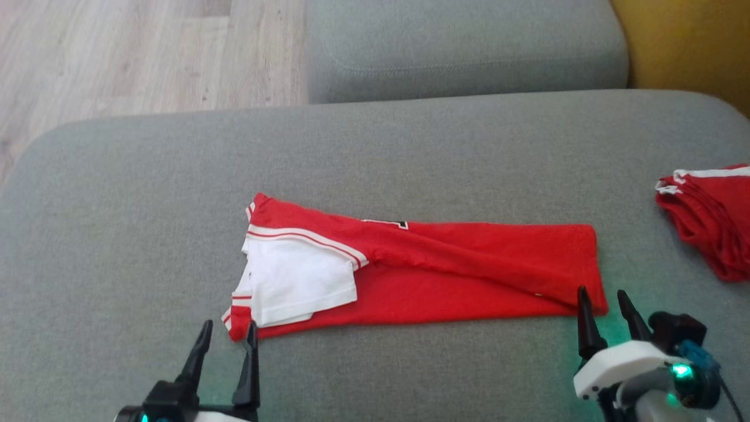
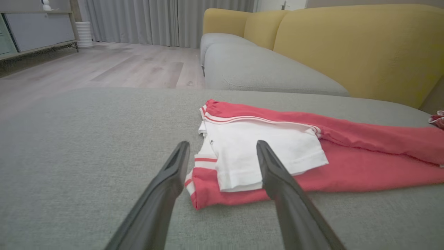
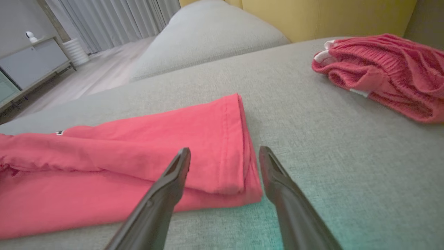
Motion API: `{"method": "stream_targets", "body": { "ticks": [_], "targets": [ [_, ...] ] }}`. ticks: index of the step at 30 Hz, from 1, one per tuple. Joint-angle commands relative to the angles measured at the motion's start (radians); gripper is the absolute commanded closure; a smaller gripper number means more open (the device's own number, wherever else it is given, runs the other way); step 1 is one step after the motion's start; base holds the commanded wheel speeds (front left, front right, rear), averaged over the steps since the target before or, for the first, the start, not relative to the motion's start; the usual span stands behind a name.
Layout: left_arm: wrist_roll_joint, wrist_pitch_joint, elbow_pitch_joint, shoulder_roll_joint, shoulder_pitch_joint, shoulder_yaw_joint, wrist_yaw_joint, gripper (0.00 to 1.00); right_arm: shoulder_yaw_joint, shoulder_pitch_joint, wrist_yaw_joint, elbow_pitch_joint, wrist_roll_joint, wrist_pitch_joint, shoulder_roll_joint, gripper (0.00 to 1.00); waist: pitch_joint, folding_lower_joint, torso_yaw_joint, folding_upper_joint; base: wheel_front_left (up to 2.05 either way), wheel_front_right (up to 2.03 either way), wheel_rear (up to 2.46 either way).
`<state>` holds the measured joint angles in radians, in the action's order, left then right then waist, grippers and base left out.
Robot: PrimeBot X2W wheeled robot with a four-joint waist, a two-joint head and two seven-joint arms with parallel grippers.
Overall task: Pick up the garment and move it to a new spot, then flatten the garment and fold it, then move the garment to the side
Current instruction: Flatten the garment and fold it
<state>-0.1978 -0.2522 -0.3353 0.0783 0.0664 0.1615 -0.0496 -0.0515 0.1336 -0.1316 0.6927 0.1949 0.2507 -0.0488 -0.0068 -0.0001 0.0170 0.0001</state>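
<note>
From where I stand, the red garment (image 1: 422, 264) lies across the middle of the grey sofa cushion (image 1: 375, 146), already folded lengthwise into a long flat strip, with a white sleeve panel (image 1: 293, 281) and its red-and-white trim turned up at the robot's left end. The left end effector (image 1: 229, 324) sits low at the strip's near left corner, its two dark fingers spread apart and holding nothing, with the red cuffed corner lying just ahead, between them. The right end effector (image 1: 602, 291) is at the near right corner, likewise open and empty, one finger over the hemmed edge and the other over bare cushion. I cannot tell whether either tip actually touches the cloth. The fabric looks like a light, soft jersey: limp, easy to lift, in no danger of breaking, but sure to sag, drag on the cushion and spill its layers if it is caught unevenly. My guess is that the safest hold is at those two near corners, pinching through all the stacked layers at once, so the ends can be carried over together. By my count there is one garment being worked and one other red garment (image 1: 712, 217) bunched in a heap well apart at the far right of the cushion. There are also two end effectors of two fingers each, a second grey cushion (image 1: 469, 53) behind, a yellow backrest (image 1: 685, 41), and the wooden floor (image 1: 117, 53) beyond.
</note>
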Motion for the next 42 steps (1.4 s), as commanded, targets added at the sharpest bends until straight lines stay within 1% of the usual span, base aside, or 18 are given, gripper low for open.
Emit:
{"method": "stream_targets", "body": {
  "ticks": [1,7,11,12,13,14,18,20,24,26,28,30,33,36,38,41,42],
  "targets": [
    [0.011,-0.009,0.020,-0.006,-0.040,-0.034,-0.005,0.00,0.012,0.076,0.001,-0.006,-0.014,0.008,-0.004,0.00,0.014,0.0001,0.004,-0.0001,0.00,0.00,0.00],
    [0.028,-0.009,0.002,-0.021,-0.074,-0.019,-0.027,0.00,-0.047,0.194,0.001,0.121,-0.052,-0.034,-0.008,0.00,0.082,0.0001,0.021,-0.0001,0.00,0.00,0.00],
    [0.024,-0.009,-0.018,-0.025,-0.091,-0.018,-0.035,0.00,-0.115,0.222,0.001,0.239,-0.072,-0.085,-0.006,0.00,0.106,0.0001,0.031,-0.0001,0.00,0.00,0.00],
    [0.024,-0.009,-0.021,-0.026,-0.094,-0.018,-0.036,0.00,-0.126,0.223,0.001,0.266,-0.078,-0.096,-0.006,0.02,0.108,0.0001,0.032,-0.0001,0.00,0.00,0.00],
    [0.024,-0.009,-0.023,-0.026,-0.096,-0.019,-0.038,0.00,-0.133,0.225,0.001,0.288,-0.082,-0.100,-0.005,0.62,0.109,0.0001,0.033,-0.0001,0.00,0.00,0.00],
    [0.024,-0.009,-0.025,-0.027,-0.098,-0.021,-0.039,0.00,-0.140,0.225,0.001,0.305,-0.080,-0.096,-0.005,1.00,0.109,0.0001,0.034,-0.0001,0.00,0.00,0.00],
    [0.027,-0.010,-0.031,-0.027,-0.095,-0.034,-0.042,0.00,-0.154,0.225,0.001,0.326,-0.066,-0.040,-0.007,1.00,0.101,0.0001,0.025,-0.0001,0.00,0.00,0.00],
    [0.026,-0.010,-0.034,-0.028,-0.094,-0.039,-0.042,0.00,-0.169,0.229,0.001,0.308,-0.061,-0.013,-0.028,1.00,0.095,0.0001,0.019,-0.0001,0.00,0.00,0.00],
    [0.013,-0.010,-0.039,-0.028,-0.095,-0.029,-0.041,0.00,-0.167,0.245,0.001,0.217,-0.040,0.009,-0.058,1.00,0.082,0.0001,0.013,-0.0001,0.00,0.00,0.00],
    [0.006,-0.010,-0.041,-0.028,-0.094,-0.018,-0.038,0.00,-0.126,0.247,0.001,0.120,-0.008,0.010,-0.053,1.00,0.077,0.0001,0.014,-0.0001,0.00,0.00,0.00],
    [-0.001,-0.010,-0.043,-0.028,-0.094,-0.004,-0.036,0.00,-0.049,0.235,0.001,0.009,0.040,0.010,-0.041,1.00,0.074,0.0001,0.022,-0.0001,0.00,0.00,0.00],
    [-0.007,-0.010,-0.048,-0.028,-0.092,0.008,-0.036,0.00,0.051,0.213,0.001,-0.092,0.095,0.011,-0.031,1.00,0.071,0.0001,0.034,-0.0001,0.00,0.00,0.00],
    [-0.008,-0.010,-0.058,-0.028,-0.089,0.022,-0.032,0.00,0.222,0.182,0.001,-0.190,0.198,0.011,-0.017,1.00,0.064,0.0001,0.065,-0.0001,0.00,0.00,0.00],
    [-0.004,-0.010,-0.067,-0.028,-0.094,0.036,-0.030,0.00,0.380,0.182,0.001,-0.239,0.284,0.009,-0.009,1.00,0.068,0.0001,0.113,-0.0001,0.00,0.00,0.00],
    [-0.002,-0.010,-0.068,-0.028,-0.101,0.046,-0.030,0.00,0.459,0.193,0.001,-0.250,0.336,0.000,-0.006,1.00,0.073,0.0001,0.152,-0.0001,0.00,0.00,0.00],
    [-0.002,-0.010,-0.070,-0.028,-0.113,0.068,-0.032,0.00,0.542,0.223,0.001,-0.238,0.388,-0.004,-0.003,1.00,0.082,0.0001,0.222,-0.0001,0.00,0.00,0.00],
    [-0.002,-0.010,-0.070,-0.028,-0.113,0.068,-0.032,0.00,0.542,0.223,0.001,-0.238,0.388,-0.004,-0.003,1.00,0.082,0.0001,0.222,-0.0001,0.00,0.00,0.00]
  ]
}}
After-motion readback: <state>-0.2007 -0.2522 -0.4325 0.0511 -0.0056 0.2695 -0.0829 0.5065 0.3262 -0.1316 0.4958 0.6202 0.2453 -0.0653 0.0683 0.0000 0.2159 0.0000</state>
